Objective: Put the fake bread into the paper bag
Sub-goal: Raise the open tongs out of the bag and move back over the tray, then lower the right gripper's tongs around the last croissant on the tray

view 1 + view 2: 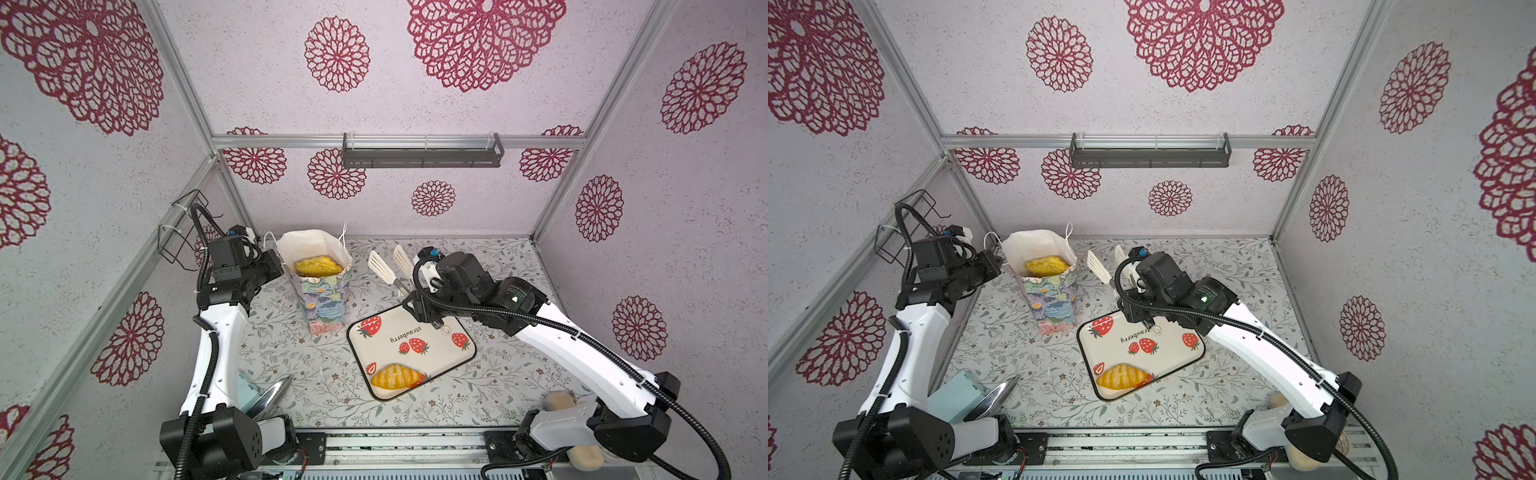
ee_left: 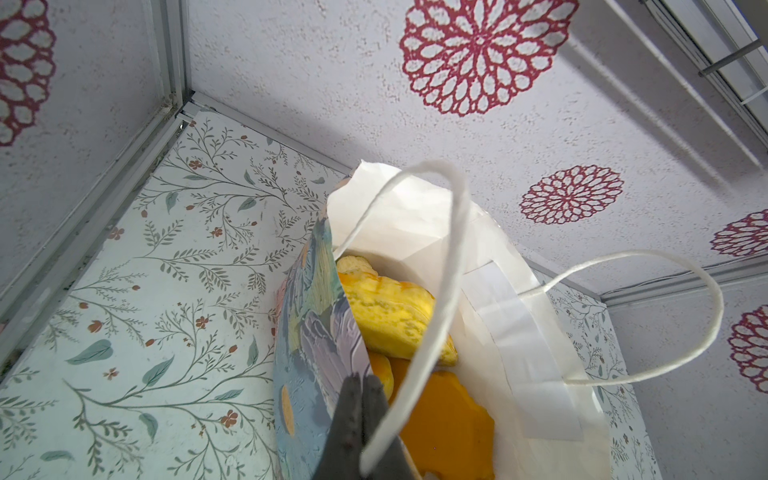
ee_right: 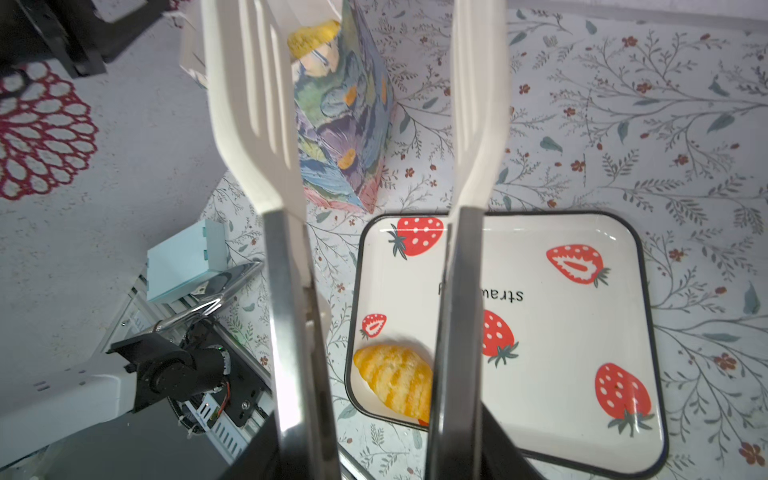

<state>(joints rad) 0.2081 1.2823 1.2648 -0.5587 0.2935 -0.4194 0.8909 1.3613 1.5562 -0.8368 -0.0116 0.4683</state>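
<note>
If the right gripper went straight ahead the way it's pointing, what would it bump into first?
The right gripper holds tongs aimed at the back, close by the open top of the paper bag. Probably its rim meets them first, but depth is unclear; they might slip past to the back wall.

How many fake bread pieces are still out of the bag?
1: a glossy golden ridged croissant at the near corner of the cream strawberry-print tray. Other pieces lie inside the floral paper bag. Pale shapes behind the right arm's base are too hidden to identify.
</note>
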